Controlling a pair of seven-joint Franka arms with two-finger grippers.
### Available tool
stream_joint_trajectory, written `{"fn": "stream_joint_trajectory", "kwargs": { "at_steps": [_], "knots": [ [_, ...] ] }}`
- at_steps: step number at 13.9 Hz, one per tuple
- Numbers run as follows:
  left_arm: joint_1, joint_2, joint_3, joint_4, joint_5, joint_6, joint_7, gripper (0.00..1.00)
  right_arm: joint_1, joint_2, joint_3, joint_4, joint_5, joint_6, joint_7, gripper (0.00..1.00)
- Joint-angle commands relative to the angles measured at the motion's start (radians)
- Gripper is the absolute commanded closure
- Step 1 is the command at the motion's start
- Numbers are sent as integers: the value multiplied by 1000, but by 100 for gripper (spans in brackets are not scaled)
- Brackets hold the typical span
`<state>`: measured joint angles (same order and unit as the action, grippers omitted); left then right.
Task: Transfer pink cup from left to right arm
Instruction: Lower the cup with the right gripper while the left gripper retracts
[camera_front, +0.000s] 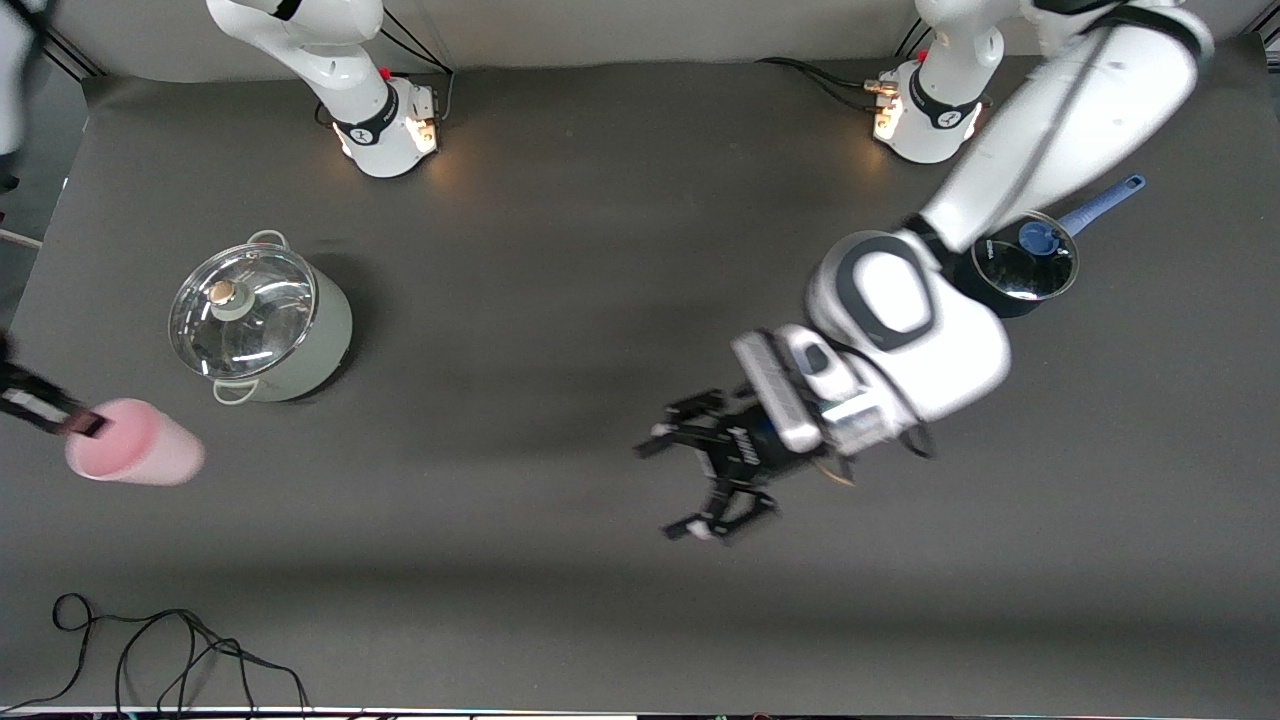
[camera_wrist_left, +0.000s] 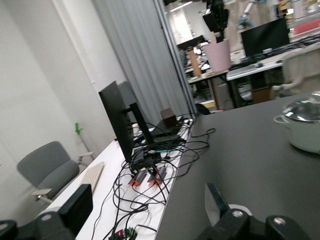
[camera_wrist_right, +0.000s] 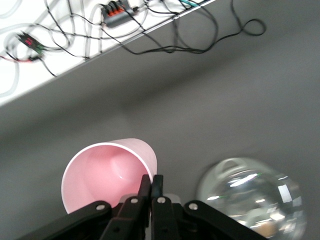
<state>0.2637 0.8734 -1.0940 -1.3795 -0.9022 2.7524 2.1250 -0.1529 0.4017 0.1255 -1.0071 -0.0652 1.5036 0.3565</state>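
The small pale pink plastic tapered cup (camera_front: 135, 455) hangs in the air at the right arm's end of the surface, over a spot beside the pale green pot with the glass lid (camera_front: 260, 325) and lower in the front view than it. The right tool (camera_wrist_right: 151, 186), with long flat black fingers (camera_wrist_right: 145, 190), pinches the cup's rim, one finger inside the wall and one outside, so the cup tilts with its open mouth turned toward the wrist camera. Only the tip of that tool shows in the front view, coming in from the edge. The left arm, white with dark grey joint caps, reaches out from its base high over the middle of the dark grey matte surface (camera_front: 560, 250), well apart from the green pot, and its black linkage left tool (camera_front: 690, 480) is spread wide with nothing in it. Near the left arm's base stands a small black saucepan with a blue handle and a glass lid (camera_front: 1030, 265), partly covered by the arm. A loose black cable (camera_front: 170, 650) lies on the surface at the edge nearest the front camera. In the left wrist view, a white desk with a black monitor (camera_wrist_left: 117, 120) and tangled wires runs beside the surface, with a grey office chair (camera_wrist_left: 47, 167) near it.
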Motion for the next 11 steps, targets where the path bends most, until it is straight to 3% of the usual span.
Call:
{"fn": "stream_joint_trajectory", "kwargs": {
  "at_steps": [1, 3, 6, 8, 11],
  "knots": [
    [153, -152, 26, -156, 102, -213, -84, 0, -97, 0, 9, 16, 25, -64, -296, 100],
    [190, -252, 116, -139, 286, -508, -265, 0, -137, -3, 9, 12, 24, -75, -523, 100],
    [279, -385, 149, -102, 416, -888, -460, 0, -157, 5, 9, -80, 47, -44, -582, 100],
    [328, -476, 149, -102, 498, -1058, -577, 0, -192, 6, 11, -163, 100, 65, -600, 100],
    [358, -603, 151, -93, 621, -1242, -797, 0, -206, 69, 13, -240, 105, 191, -657, 100]
  ]
}}
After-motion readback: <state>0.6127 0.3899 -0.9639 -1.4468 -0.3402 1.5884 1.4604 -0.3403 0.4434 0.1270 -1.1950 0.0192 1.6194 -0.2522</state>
